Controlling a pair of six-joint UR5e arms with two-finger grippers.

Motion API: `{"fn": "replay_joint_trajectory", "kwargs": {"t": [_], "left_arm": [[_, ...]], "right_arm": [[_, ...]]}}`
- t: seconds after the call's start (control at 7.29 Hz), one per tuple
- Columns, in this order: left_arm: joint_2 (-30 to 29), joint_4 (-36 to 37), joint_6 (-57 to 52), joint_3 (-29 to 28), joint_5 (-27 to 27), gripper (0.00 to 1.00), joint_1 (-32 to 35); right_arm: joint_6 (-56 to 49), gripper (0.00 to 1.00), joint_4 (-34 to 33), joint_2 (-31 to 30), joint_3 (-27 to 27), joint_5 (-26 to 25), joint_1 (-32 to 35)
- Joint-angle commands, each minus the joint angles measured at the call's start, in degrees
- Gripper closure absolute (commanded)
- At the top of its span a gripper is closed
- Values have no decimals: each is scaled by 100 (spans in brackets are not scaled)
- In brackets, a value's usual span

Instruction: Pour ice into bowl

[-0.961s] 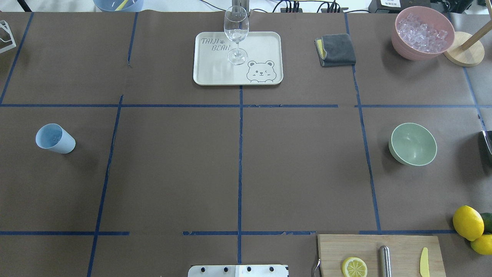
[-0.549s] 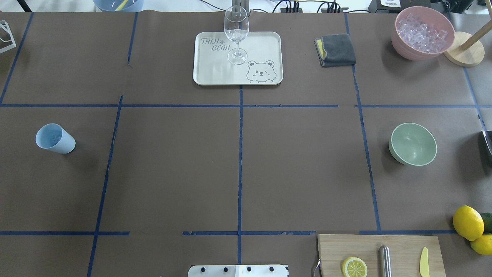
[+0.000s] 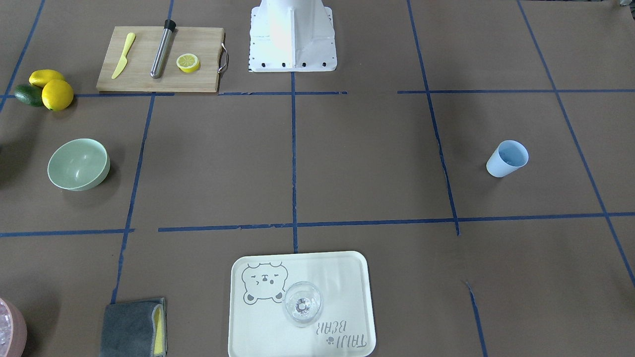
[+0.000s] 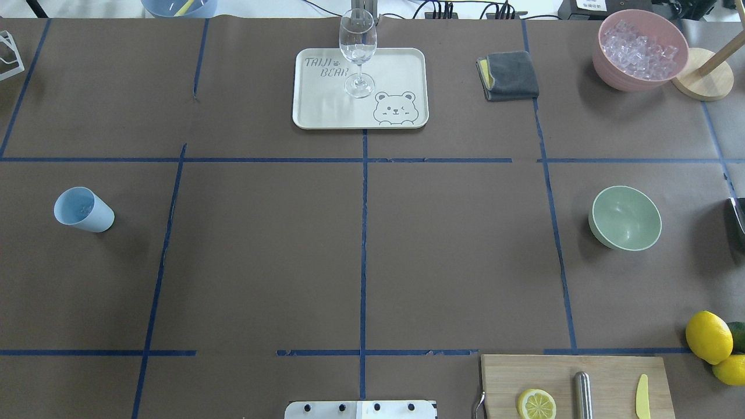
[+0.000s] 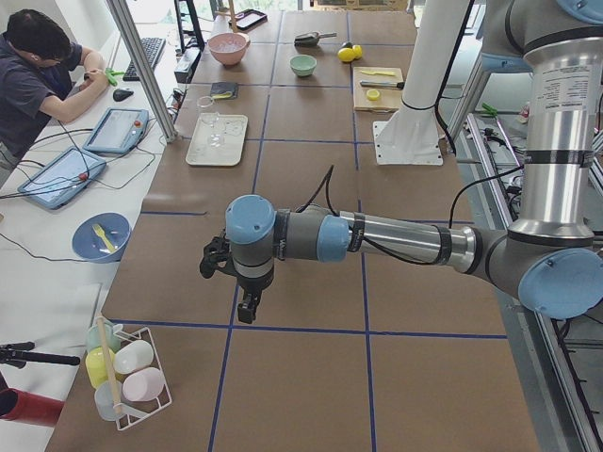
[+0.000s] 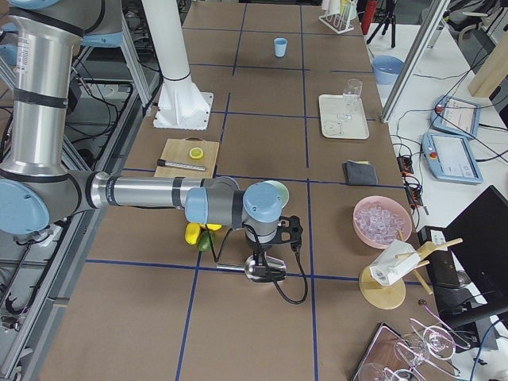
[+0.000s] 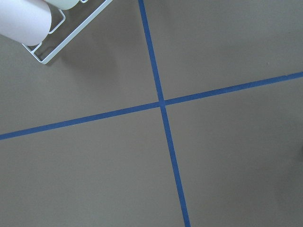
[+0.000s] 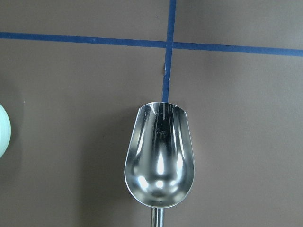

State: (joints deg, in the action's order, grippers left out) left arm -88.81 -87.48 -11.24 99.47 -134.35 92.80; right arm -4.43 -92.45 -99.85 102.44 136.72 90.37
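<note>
The table point(image 4: 262, 262) was done in plain brown, gridded all over with blue tape point(image 4: 364, 233). The bowl point(image 4: 625, 218) was seen in pale mint green, the cup point(image 4: 81, 209) in light blue. The ice point(image 4: 639, 49) was clear and glassy, the tub point(image 4: 611, 78) pink. A grey bear and grey lettering were printed on the cream tray point(image 4: 401, 64). The cloth point(image 4: 515, 74) was dark grey, edged in yellow. Bright yellow lemons point(image 4: 708, 336) and a shiny silver scoop point(image 8: 159, 163) were spotted too.
</note>
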Motion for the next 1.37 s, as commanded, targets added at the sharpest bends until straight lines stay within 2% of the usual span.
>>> {"fn": "replay_joint_trajectory", "kwargs": {"t": [0.0, 0.14, 0.55, 0.82, 0.96, 1.24], "left_arm": [[-5, -207, -1, 20, 32, 0, -68], [-22, -339, -1, 46, 49, 0, -121], [-66, -2137, 52, -76, 6, 0, -113], [-101, -3114, 157, -436, 5, 0, -121], [-127, -3152, 140, -437, 49, 0, -130], [-57, -3127, 34, -463, 67, 0, -182]], "right_arm": [[38, 0, 7, 229, 108, 21, -81], [39, 0, 7, 351, 214, 12, -81], [39, 0, 7, 546, 302, 4, -81], [-75, 0, 129, 494, 303, -23, -72], [29, 0, 600, 389, 198, 3, -72], [439, 0, 675, 344, 223, 65, -81]]}}
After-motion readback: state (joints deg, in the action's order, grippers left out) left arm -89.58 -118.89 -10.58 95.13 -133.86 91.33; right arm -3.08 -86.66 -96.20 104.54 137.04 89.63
